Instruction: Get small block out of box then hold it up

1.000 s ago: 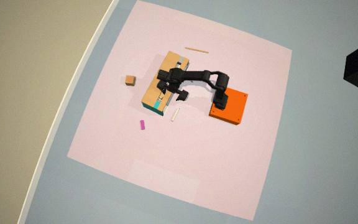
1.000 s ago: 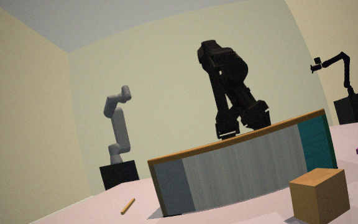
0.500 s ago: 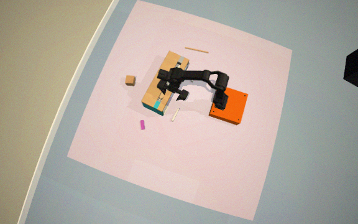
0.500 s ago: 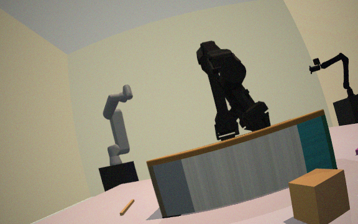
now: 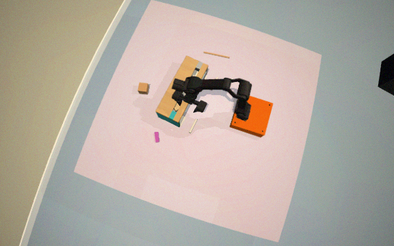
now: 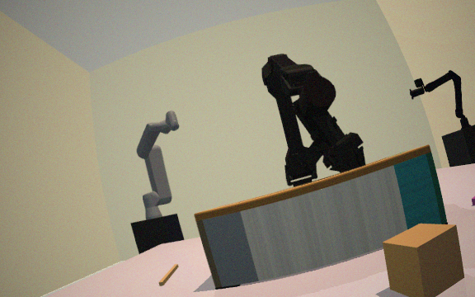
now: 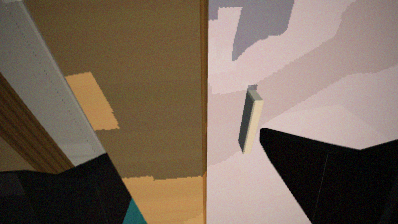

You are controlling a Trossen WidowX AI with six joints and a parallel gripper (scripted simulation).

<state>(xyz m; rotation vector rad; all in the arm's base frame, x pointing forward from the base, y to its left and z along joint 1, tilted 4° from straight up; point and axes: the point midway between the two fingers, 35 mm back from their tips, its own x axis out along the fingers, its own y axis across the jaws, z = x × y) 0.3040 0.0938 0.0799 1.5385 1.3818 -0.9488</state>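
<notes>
Lying flat on mat beside box (image 5: pixel 176 92): cream slim block (image 7: pixel 250 121).

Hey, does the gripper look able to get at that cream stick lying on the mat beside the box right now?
Probably yes. The cream stick lies in the open on the mat, just off the box, and the open, empty gripper hangs nearly above it with nothing between.
</notes>
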